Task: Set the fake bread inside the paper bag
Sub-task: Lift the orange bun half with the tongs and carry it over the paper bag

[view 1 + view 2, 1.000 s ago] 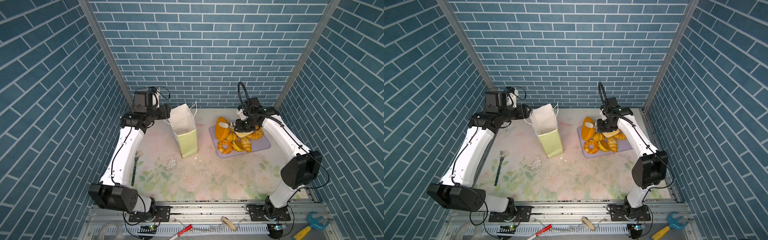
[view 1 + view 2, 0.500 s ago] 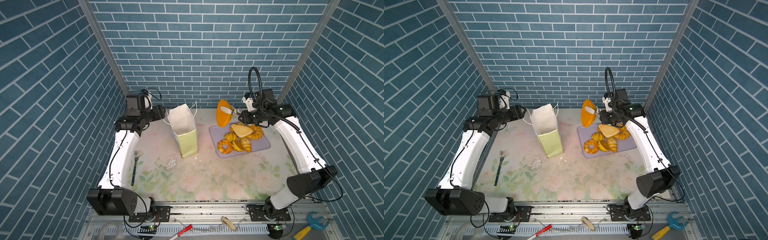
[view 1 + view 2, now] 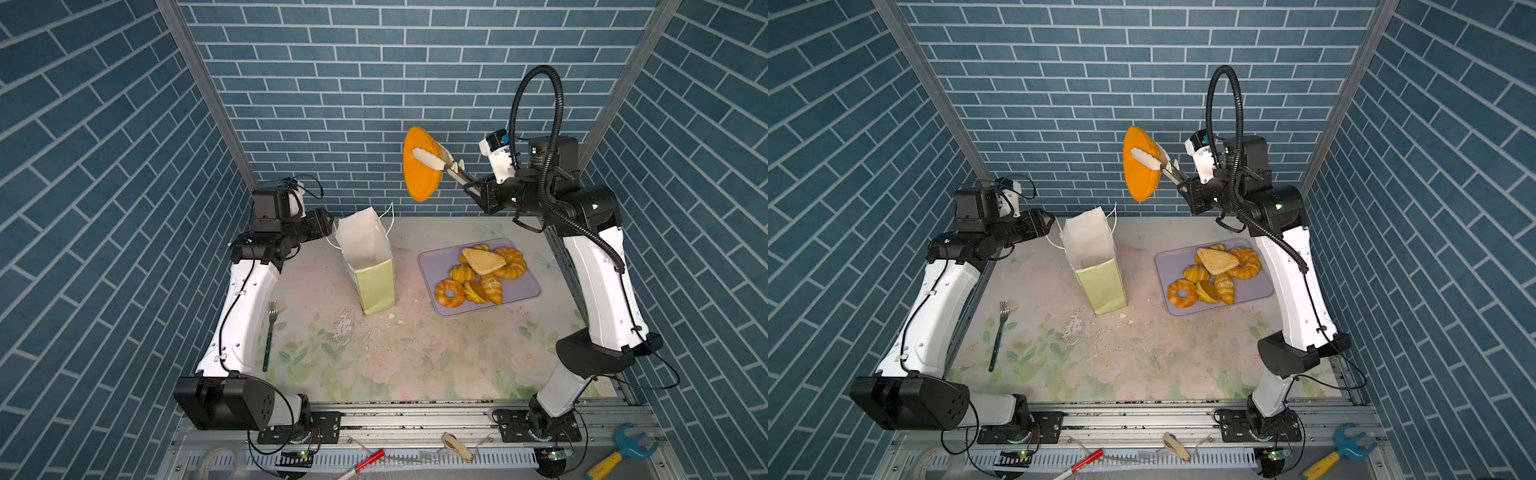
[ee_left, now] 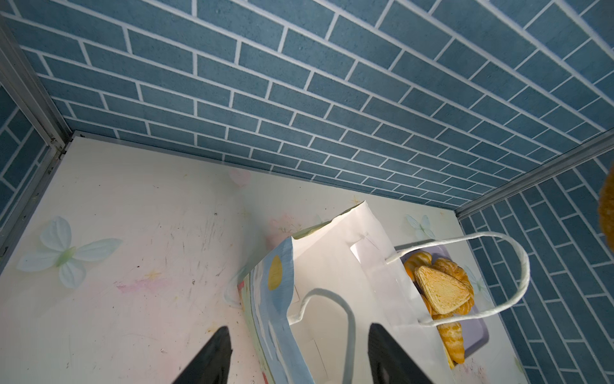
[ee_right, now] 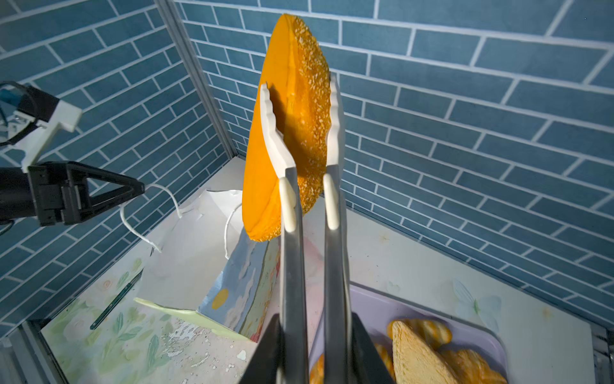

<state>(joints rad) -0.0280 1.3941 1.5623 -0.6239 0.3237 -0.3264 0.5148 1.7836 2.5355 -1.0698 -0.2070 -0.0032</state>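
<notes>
Space above paper bag [image 3: 374, 282] is free; left pincer [image 4: 299, 327] crowds its rim.

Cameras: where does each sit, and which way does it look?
Top views: high in front, looking down on the table; left arm and right arm show.
Left wrist: on the left arm, facing the bag; left gripper shows.
Right wrist: on the right arm, facing the bun in tongs; right gripper shows.
Wrist views share bag and tray.

One paper bag [image 3: 376, 282], one tray [image 3: 524, 287], one fork [image 3: 269, 336], one tongs [image 3: 430, 161], one doughnut [image 3: 449, 293], one disc bun [image 3: 417, 183], one triangular slice [image 3: 484, 261].
</notes>
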